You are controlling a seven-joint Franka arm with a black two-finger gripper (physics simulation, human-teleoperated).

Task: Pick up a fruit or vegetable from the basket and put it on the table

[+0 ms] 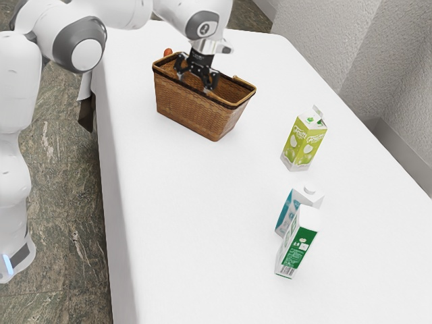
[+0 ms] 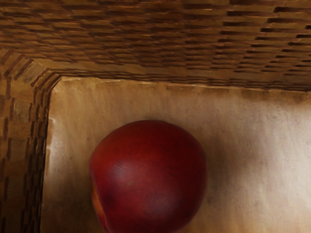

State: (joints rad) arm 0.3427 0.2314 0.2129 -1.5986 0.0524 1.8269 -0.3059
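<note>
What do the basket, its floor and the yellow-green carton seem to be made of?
The basket looks like woven wicker or thin wooden strips, slightly glossy, with interlaced bands. Its floor seems smooth wood, from faint grain. The yellow-green carton is probably smooth coated cardboard, given its flat printed sides; plastic remains possible.

A white table (image 1: 189, 209) carries a wicker basket (image 1: 192, 111), yellow-green carton (image 1: 302, 144), and blue-white carton (image 1: 287, 210) beside a green-white carton (image 1: 298, 246)
</note>
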